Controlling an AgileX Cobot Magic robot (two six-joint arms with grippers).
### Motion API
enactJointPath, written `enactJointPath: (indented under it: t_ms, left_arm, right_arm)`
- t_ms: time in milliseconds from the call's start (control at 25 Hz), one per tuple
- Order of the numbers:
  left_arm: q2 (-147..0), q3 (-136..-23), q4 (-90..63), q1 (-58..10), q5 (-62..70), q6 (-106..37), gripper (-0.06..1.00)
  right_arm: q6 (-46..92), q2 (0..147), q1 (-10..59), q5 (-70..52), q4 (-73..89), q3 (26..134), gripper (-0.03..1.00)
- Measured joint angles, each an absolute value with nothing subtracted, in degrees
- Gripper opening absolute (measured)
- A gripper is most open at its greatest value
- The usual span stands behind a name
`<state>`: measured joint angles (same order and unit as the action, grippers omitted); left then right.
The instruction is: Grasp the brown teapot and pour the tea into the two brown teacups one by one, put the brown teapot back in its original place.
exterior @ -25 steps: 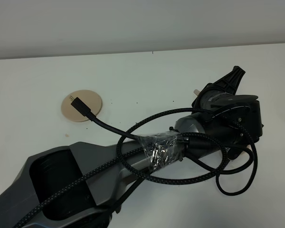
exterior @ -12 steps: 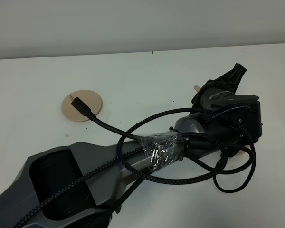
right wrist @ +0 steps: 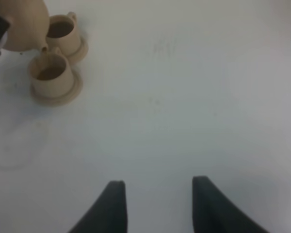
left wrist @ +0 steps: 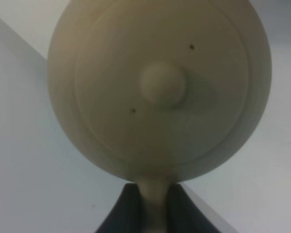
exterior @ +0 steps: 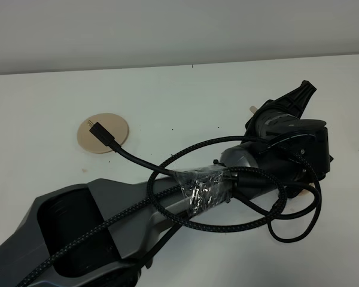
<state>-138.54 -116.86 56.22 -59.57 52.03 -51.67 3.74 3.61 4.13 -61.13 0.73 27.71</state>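
While left claw (left wrist: pixel 154 206) pinches brown teapot (left wrist: pixel 160 87) handle, spout over teacup (right wrist: pixel 51 73) | right claw (right wrist: pixel 157 194) agape, empty

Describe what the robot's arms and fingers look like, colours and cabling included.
The left arm is a grey, smooth-shelled link ending in a black wrist housing. Black braided cables loop around it, bundled with clear plastic wrap; one ends in a loose plug. The right gripper's fingers are dark, flat and tapered. No markings show.
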Motion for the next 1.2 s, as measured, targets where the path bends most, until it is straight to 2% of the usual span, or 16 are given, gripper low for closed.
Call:
enactJointPath:
  t_ms: [1200]
  left_arm:
    - [-138.5,-116.9,56.2,-59.6,52.0,-52.0,0.12]
  right_arm:
    - [3.7,3.6,4.1,-61.1,0.7,27.7,0.33]
